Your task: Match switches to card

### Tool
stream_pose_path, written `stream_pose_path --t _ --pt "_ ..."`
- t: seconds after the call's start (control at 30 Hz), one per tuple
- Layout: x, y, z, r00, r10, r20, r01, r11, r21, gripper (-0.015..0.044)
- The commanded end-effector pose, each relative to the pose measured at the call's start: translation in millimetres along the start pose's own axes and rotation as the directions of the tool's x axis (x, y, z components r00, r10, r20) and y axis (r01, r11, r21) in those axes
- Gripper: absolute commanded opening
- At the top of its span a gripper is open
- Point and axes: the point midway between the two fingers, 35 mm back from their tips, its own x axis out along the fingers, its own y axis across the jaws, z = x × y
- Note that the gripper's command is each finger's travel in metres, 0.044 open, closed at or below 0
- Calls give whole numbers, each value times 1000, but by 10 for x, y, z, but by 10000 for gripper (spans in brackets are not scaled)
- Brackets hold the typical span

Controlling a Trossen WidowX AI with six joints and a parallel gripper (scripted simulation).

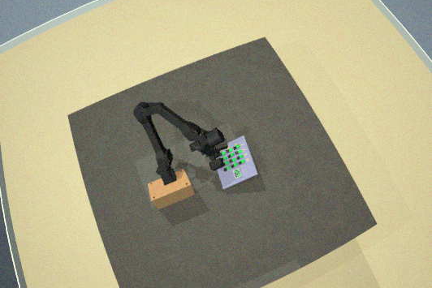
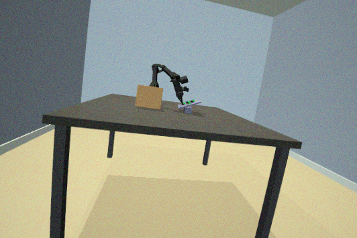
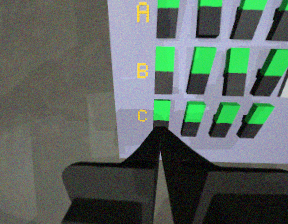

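Note:
A lilac switch panel [image 1: 248,172] [image 2: 196,103] [image 3: 129,90] lies tilted on the dark table, with rows marked A, B and C of green-and-dark-grey rocker switches. My gripper [image 3: 159,130] [image 1: 219,157] [image 2: 180,101] is shut and empty. Its tip rests on the dark near half of the leftmost switch of row C [image 3: 162,110]. The other row C switches [image 3: 225,119] show green far halves and short dark near halves. The small card [image 1: 236,174] lies on the panel beside the grid; its squares are too small to read. In the wrist view only a sliver of the card shows, at the right edge.
The arm stands on a tan box base [image 1: 170,193] [image 2: 149,96] on the dark table [image 1: 284,215] [image 2: 134,117]. The panel sits on a small pedestal [image 2: 188,110].

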Motion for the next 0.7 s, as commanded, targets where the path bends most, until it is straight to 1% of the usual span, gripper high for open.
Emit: stream_pose_path --t 0.0,0.4,0.47,0.6,0.67 --pt "8 -7 3 1000 -4 1 4 1000 3 0" --pt "1 -3 5 1000 -1 0 1 1000 -1 0" --pt "-127 -23 23 1000 -8 -7 8 1000 0 0" --pt "-555 -21 33 1000 -9 -25 9 1000 3 0" --pt "-627 -12 28 1000 -7 -27 7 1000 4 0"
